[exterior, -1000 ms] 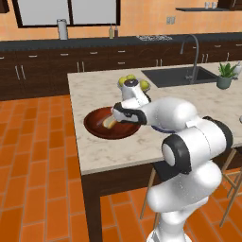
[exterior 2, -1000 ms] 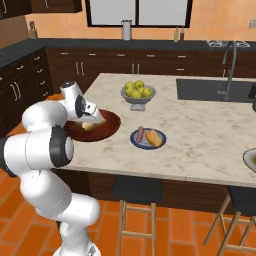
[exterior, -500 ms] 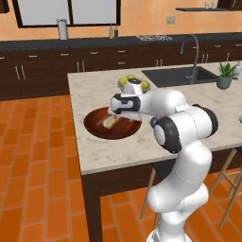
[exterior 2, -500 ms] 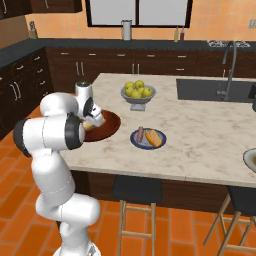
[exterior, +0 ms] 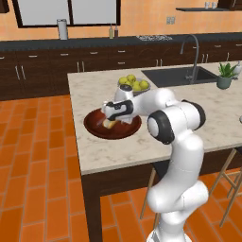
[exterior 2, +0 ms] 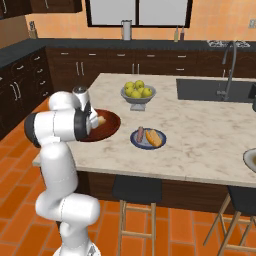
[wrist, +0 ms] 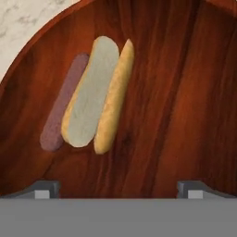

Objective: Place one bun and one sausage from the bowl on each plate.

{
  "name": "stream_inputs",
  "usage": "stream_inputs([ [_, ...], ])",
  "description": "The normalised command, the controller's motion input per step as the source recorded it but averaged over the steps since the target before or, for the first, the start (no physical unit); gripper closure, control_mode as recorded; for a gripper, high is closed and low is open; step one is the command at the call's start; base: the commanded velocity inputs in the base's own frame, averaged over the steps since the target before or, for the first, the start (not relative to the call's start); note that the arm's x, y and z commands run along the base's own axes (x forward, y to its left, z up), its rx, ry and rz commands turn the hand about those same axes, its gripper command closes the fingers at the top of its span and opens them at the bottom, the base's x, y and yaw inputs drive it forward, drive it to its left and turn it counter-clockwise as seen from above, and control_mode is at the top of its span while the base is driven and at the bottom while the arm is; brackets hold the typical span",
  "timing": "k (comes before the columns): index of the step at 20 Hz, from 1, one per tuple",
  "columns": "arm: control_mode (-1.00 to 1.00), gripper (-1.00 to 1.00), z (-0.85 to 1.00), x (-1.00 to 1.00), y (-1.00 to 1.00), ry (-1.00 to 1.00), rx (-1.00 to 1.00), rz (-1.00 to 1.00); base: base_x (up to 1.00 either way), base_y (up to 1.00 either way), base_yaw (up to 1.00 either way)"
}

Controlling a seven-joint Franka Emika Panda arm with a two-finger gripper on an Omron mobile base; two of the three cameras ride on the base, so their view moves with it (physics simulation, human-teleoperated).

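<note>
The wide reddish-brown wooden bowl (exterior: pixel 127 130) (exterior 2: pixel 111 127) (wrist: pixel 176 88) sits near the island's left end. One split bun (wrist: pixel 95 97) (exterior: pixel 110 124) (exterior 2: pixel 101 120) lies in it, with a dark pink sausage (wrist: pixel 62 111) tight against its side. My gripper (exterior: pixel 108 118) (wrist: pixel 118 190) hovers just above the bowl, looking down at the bun, open and holding nothing. The dark blue-grey plate (exterior 2: pixel 137 144) holds a bun (exterior 2: pixel 155 138) and a sausage (exterior 2: pixel 141 133). The other plate (exterior 2: pixel 249 158), greyish with a pale rim, shows at the right edge.
A grey footed bowl of yellow-green apples (exterior: pixel 133 85) (exterior 2: pixel 137 92) stands just behind the wooden bowl. Farther right are the sink with its faucet (exterior: pixel 191 52) (exterior 2: pixel 229 70) and a potted plant (exterior: pixel 226 75). Stools stand at the island's near side.
The arm has folded and turned while the hand dropped lower and a little left over the wooden bowl. The jaws stayed open. The food has not moved.
</note>
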Motion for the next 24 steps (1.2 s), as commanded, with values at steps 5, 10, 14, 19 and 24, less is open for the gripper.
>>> stream_inputs([
  [5, -1.0, -1.0, -0.28, 0.54, 0.15, 0.0, 0.0, -0.12, 0.0, 0.0, 0.0],
  [10, -1.0, -1.0, -0.08, 0.56, 0.03, 0.02, 0.0, -0.11, 0.0, 0.0, 0.0],
  [14, -1.0, -1.0, -0.19, 0.52, 0.0, 0.15, 0.0, -0.11, 0.0, 0.0, 0.0],
  [19, -1.0, -1.0, -0.3, 0.31, 0.0, 0.14, 0.0, -0.07, 0.0, 0.0, 0.0],
  [24, -1.0, 1.0, -0.25, -0.02, 0.0, 0.08, 0.0, -0.04, 0.0, 0.0, 0.0],
])
